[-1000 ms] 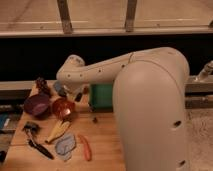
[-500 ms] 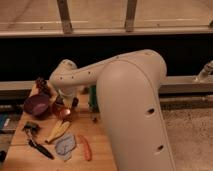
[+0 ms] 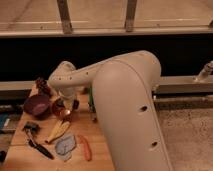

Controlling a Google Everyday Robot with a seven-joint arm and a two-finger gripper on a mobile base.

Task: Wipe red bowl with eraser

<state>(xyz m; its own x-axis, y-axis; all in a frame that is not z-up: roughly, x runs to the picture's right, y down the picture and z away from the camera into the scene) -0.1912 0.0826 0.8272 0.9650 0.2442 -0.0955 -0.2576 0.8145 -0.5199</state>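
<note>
Shows clenched gripper (image 3: 64, 102) low over red bowl (image 3: 61, 111), dark eraser (image 3: 75, 104) at bowl's right rim; hold on it unclear. Just left, purple bowl (image 3: 36, 105); nearer, banana (image 3: 57, 130), grey cloth (image 3: 65, 146), orange stick (image 3: 85, 148), black brush (image 3: 39, 146). Hidden behind bulky white arm (image 3: 127, 110): right side of table (image 3: 80, 127), most of green thing (image 3: 91, 98). Sits lower and further left than a second ago. Wooden surface; dark wall (image 3: 100, 50), metal rail (image 3: 125, 32) behind.
</note>
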